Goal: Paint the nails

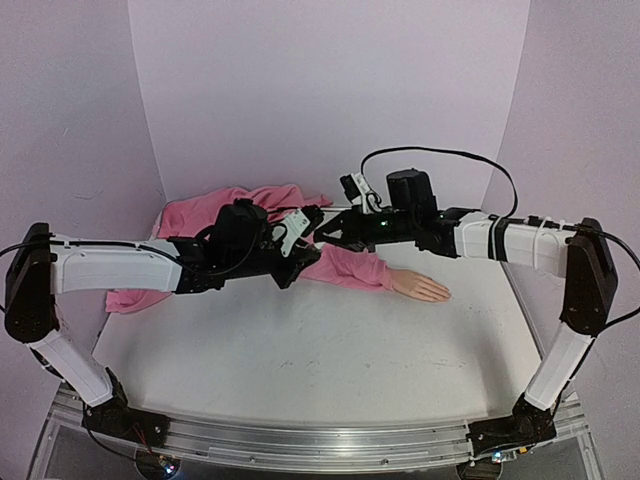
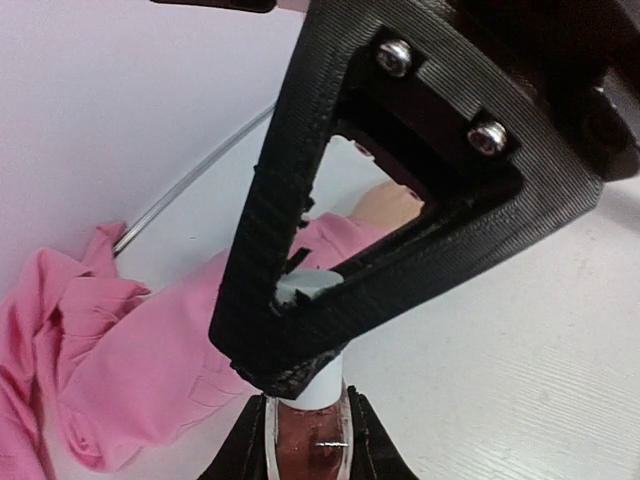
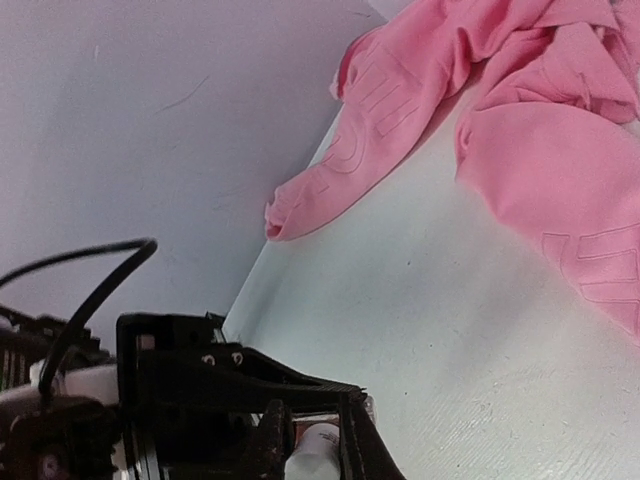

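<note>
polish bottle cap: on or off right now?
On. The pale cap sits seated on the bottle, which the left gripper holds; the right gripper is closed around it.

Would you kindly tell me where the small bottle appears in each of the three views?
Top external: hidden at centre, where the left gripper and right gripper meet.
Left wrist: the bottle stands at bottom centre, held in the left gripper.
Right wrist: only its white cap shows, at the bottom edge, inside the right gripper.
Shared landmark: the pink garment appears in all three.
</note>
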You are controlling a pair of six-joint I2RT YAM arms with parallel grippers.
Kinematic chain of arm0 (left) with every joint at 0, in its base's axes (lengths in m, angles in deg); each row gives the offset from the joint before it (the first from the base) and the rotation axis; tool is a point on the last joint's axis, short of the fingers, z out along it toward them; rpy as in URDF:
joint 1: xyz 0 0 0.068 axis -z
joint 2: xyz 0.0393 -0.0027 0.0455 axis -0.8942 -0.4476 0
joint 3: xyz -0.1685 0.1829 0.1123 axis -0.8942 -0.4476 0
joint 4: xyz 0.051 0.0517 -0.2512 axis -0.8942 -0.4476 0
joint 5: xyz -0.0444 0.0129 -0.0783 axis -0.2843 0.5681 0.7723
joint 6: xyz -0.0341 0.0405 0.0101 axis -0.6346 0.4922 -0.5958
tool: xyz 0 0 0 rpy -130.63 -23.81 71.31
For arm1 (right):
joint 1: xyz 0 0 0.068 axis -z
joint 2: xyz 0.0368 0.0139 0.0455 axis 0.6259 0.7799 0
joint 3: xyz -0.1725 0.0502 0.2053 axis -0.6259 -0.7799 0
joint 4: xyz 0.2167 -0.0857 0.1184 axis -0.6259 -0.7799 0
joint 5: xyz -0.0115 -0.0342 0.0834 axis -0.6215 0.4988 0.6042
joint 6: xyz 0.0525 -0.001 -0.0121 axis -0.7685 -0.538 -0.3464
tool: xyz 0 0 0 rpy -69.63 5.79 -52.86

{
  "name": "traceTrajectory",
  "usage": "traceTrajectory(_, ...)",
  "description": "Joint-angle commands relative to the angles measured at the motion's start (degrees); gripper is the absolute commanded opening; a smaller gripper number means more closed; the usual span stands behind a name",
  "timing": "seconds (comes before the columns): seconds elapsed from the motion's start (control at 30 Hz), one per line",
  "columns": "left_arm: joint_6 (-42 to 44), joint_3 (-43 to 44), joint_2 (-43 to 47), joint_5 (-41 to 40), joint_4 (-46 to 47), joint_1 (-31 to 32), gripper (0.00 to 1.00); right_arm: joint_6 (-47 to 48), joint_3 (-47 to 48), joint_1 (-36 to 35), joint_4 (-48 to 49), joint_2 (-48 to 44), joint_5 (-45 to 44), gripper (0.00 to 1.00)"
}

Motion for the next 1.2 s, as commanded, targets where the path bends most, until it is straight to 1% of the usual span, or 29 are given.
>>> traceTrajectory(0.0, -4.54, 0.23, 4.99, 31.04, 3.65, -1.82, 0.0, 14.67, -1.67, 1.96, 3.83, -2.97, 15.39, 0.0)
traceTrajectory(0.03, -6.59, 0.47, 5.07, 39.06, 3.65, -3.19, 0.0, 19.26, -2.13, 2.07, 3.71, -3.62, 21.64, 0.0)
traceTrajectory(0.07, -8.91, 1.03, 4.87, 47.67, 3.73, -4.62, 0.0, 23.77, -2.67, 2.08, 3.28, -4.23, 31.94, 0.0)
traceTrajectory(0.1, -11.32, 1.96, 4.15, 56.12, 3.67, -6.26, 0.0, 28.67, -3.37, 2.08, 2.23, -4.78, 39.01, 0.0)
traceTrajectory(0.13, -13.92, 3.12, 3.3, 63.08, 3.66, -7.05, 0.0, 32.1, -3.95, 2.08, 0.63, -5.34, 42.56, 0.0)
traceTrajectory(0.17, -16.28, 4.25, 2.09, 69.66, 3.65, -7.58, 0.0, 35.32, -3.91, 2.19, -2.88, -5.96, 42.27, 0.0)
traceTrajectory(0.2, -18.29, 5.43, 0.92, 74.28, 3.68, -7.97, 0.0, 38.77, -3.72, 2.25, -6.51, -6.37, 41.05, 0.0)
traceTrajectory(0.23, -20.19, 6.22, -0.17, 77.03, 3.66, -8.21, 0.0, 41.34, -3.84, 2.26, -8.09, -6.64, 40.92, 0.0)
traceTrajectory(0.27, -21.5, 6.83, -1.03, 78.74, 3.65, -8.5, 0.0, 41.84, -3.96, 2.26, -8.48, -6.7, 40.97, 0.0)
traceTrajectory(0.33, -22.3, 6.99, -1.81, 79.03, 3.65, -8.67, 0.0, 42.23, -4.23, 2.26, -8.86, -6.71, 40.91, 0.0)
traceTrajectory(0.47, -21.13, 6.26, -1.18, 74.02, 3.68, -8.66, 0.0, 42.16, -4.34, 2.26, -9.09, -7.12, 39.28, 0.0)
traceTrajectory(0.57, -19.53, 4.93, -0.03, 66.76, 3.73, -8.83, 0.0, 41.36, -3.98, 2.26, -9.18, -7.5, 34.98, 0.0)
traceTrajectory(0.6, -18.68, 4.32, 0.54, 63.12, 3.66, -8.86, 0.0, 40.8, -3.73, 2.26, -9.25, -7.55, 33.17, 0.03)
traceTrajectory(0.63, -18.14, 3.49, 1.2, 58.95, 3.63, -8.86, 0.0, 40.41, -3.47, 2.24, -9.26, -7.65, 30.68, 0.11)
traceTrajectory(0.8, -13.35, -1.28, 5.52, 37.06, 3.11, -8.77, 0.0, 35.77, -3.81, 2.26, -8.69, -9.52, 16.61, 0.46)
traceTrajectory(0.87, -10.64, -2.85, 7.54, 30.4, 2.95, -8.77, 0.0, 33.07, -3.44, 2.26, -8.54, -9.85, 12.93, 0.56)
traceTrajectory(0.93, -8.99, -3.79, 9.1, 25.83, 2.95, -8.7, 0.0, 29.58, -3.57, 2.26, -6.95, -10.17, 11.66, 0.65)
traceTrajectory(1.07, -6.79, -4.16, 10.22, 20.39, 2.86, -8.06, 0.0, 17.88, -4.17, 1.96, -1.08, -9.98, 8.65, 0.74)
traceTrajectory(1.17, -4.86, -3.84, 9.57, 15.02, 2.88, -6.58, 0.0, 8.74, -3.38, 1.2, 2.3, -8.49, 6.34, 0.74)
